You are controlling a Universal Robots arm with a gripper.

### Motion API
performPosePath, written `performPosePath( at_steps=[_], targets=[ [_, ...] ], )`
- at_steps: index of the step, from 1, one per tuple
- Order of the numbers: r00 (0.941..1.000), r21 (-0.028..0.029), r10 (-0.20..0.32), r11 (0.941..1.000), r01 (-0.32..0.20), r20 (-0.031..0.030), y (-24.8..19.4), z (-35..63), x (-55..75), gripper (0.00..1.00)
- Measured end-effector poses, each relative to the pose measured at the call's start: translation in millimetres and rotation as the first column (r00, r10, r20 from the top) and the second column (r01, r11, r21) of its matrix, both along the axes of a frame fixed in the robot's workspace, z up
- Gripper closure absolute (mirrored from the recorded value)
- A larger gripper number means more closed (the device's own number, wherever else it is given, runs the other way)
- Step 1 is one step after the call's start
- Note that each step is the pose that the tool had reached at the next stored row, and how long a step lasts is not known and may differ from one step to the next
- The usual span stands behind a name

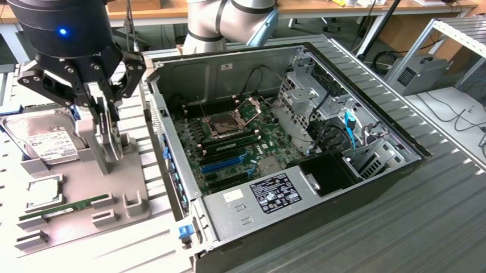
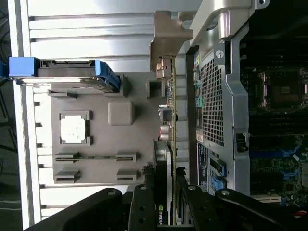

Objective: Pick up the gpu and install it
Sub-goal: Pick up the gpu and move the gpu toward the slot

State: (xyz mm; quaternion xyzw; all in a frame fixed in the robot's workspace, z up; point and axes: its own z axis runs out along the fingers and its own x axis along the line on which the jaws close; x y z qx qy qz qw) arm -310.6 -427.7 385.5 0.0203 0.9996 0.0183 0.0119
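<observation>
Partly closed, the hand [image 1: 104,116] hung at the upper left of the exterior view. Its fingers stood either side of the gpu [image 1: 114,145] and appeared to pinch the card's upper edge. The card stood upright on edge in the grey holder tray [image 1: 136,168], and whether it had left its slot could not be told. The wrist view showed the same grip, with the black fingers [image 2: 144,207] flanking the thin card [image 2: 166,159] seen edge-on. I judged the step in hand to be the pick-up, with nothing installed yet. Clearing the holder would call for a straight, untilted pull, since the card sat between close supports.

At far left a hard drive [image 1: 47,141] lay in the tray, with a RAM stick [image 1: 65,208] below it. To the right, on the ribbed surface [image 1: 425,199], the open computer case [image 1: 197,71] showed its blue expansion slot [image 1: 224,165] unoccupied.
</observation>
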Motion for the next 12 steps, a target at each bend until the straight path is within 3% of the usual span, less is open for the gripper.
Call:
performPosePath(
  at_steps=[12],
  targets=[
    [1.0,0.0,0.0,1.0,0.0,-0.0002,0.0,17.4,0.0,0.73]
  ],
)
